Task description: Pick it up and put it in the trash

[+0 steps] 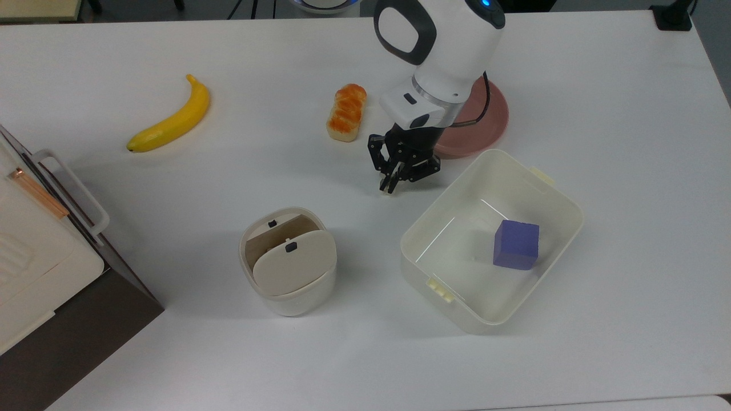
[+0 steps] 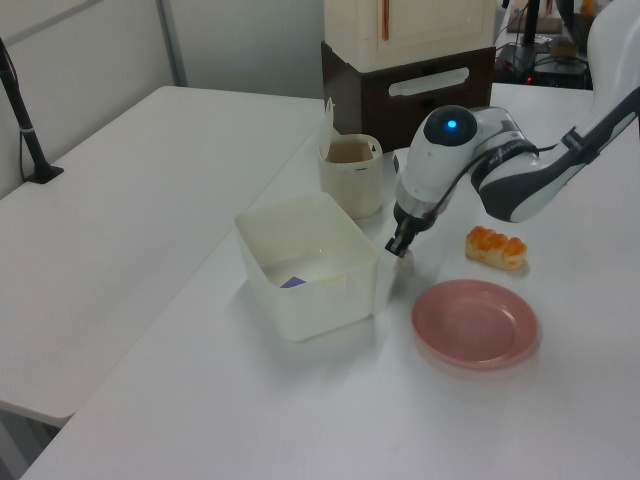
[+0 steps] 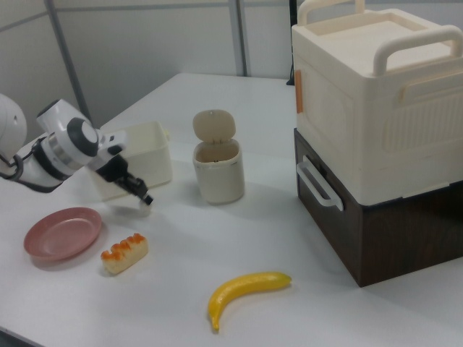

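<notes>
Black gripper (image 1: 390,185); orange-glazed roll (image 1: 346,112), pink plate (image 1: 485,120), yellow banana (image 1: 171,118), purple cube (image 1: 517,244), cream bin (image 1: 288,261).

Tiny crumpled off-white paper ball (image 1: 389,192) is pinched between black fingertips, mostly hidden. Small rounded cream-white bin (image 1: 288,261) stands upright toward the top view's lower left, swing flap tilted open.
</notes>
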